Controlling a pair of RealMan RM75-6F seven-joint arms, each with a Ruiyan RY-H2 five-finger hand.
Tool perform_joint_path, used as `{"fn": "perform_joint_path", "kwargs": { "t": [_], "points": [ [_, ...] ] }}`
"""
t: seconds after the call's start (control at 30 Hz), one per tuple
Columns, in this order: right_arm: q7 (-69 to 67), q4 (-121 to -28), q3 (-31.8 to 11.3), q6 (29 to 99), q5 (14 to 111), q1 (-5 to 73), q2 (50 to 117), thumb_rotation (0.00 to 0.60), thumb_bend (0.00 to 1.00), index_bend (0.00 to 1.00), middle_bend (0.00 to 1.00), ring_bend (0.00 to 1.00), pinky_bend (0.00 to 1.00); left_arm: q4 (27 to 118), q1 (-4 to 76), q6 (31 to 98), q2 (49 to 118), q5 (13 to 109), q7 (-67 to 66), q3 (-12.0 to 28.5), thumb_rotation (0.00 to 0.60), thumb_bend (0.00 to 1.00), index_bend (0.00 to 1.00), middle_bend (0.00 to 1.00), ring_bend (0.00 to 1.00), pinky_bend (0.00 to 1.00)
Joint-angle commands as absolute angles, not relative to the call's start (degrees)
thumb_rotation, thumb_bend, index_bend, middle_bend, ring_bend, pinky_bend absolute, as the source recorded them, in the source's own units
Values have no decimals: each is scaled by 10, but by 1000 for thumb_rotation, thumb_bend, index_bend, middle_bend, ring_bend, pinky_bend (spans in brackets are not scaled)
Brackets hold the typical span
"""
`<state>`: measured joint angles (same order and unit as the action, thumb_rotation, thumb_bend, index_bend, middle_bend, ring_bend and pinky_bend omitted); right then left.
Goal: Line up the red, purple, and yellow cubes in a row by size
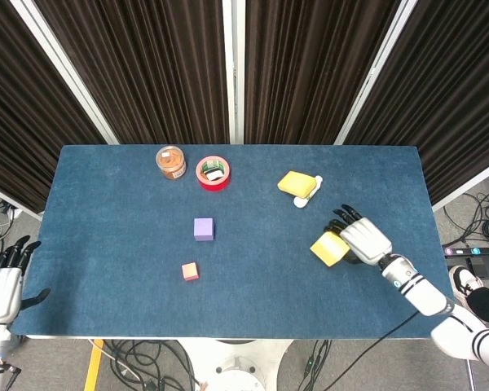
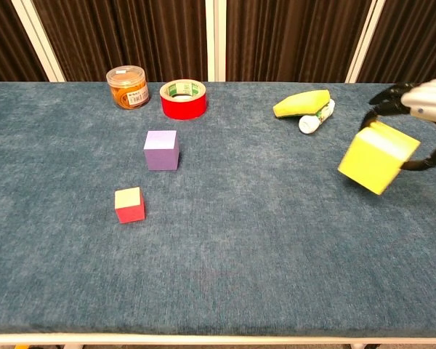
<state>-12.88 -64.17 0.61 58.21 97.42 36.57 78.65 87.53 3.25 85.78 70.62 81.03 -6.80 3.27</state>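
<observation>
Left hand (image 1: pixel 0 292) idling off the surface (image 1: pixel 106 204) edge, fingers apart, empty. Red cube (image 2: pixel 129 204) and purple cube (image 2: pixel 161 150) sitting left of centre. Jar (image 2: pixel 127 86), tape roll (image 2: pixel 183 99) and sponge-and-bottle (image 2: pixel 304 104) lining the far edge, clear of the path. Right hand (image 1: pixel 363 240) gripping the tilted yellow cube (image 2: pixel 376 158), fingers wrapped over the top; should be levelling it and carrying it in line with the other two.

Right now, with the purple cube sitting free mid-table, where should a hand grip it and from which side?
Take the small purple cube by two opposite vertical faces, coming down from above. It sits flat and roughly square to the blue table edge, with bare cloth on every side; the small red cube stands apart from it, nearer the robot. The left hand hangs idle off the table's left edge, the farther one.
</observation>
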Motion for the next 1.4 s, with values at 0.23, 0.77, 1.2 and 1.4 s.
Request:
{"fn": "perform_joint_path", "kwargs": {
  "t": [0.23, 0.77, 1.2, 1.4],
  "points": [
    [86, -806, -93, 496, 791, 411, 813, 600, 237, 493, 442, 105, 0, 868, 29, 865, 707, 819, -56, 31, 600, 67, 228, 210, 194, 232],
    [394, -788, -176, 488, 455, 547, 958, 600, 226, 463, 441, 126, 0, 849, 21, 869, 712, 823, -35, 26, 600, 67, 228, 210, 194, 233],
    [478, -650, -195, 489, 303, 650, 1066, 600, 225, 436, 442, 127, 0, 856, 19, 868, 708, 821, -42, 27, 600, 67, 228, 210, 194, 232],
    [500, -603, -204, 492, 273, 683, 1101, 600, 225, 416, 442, 126, 0, 856, 17, 868, 707, 820, -42, 27, 600, 67, 228, 210, 194, 232]
  ]
}}
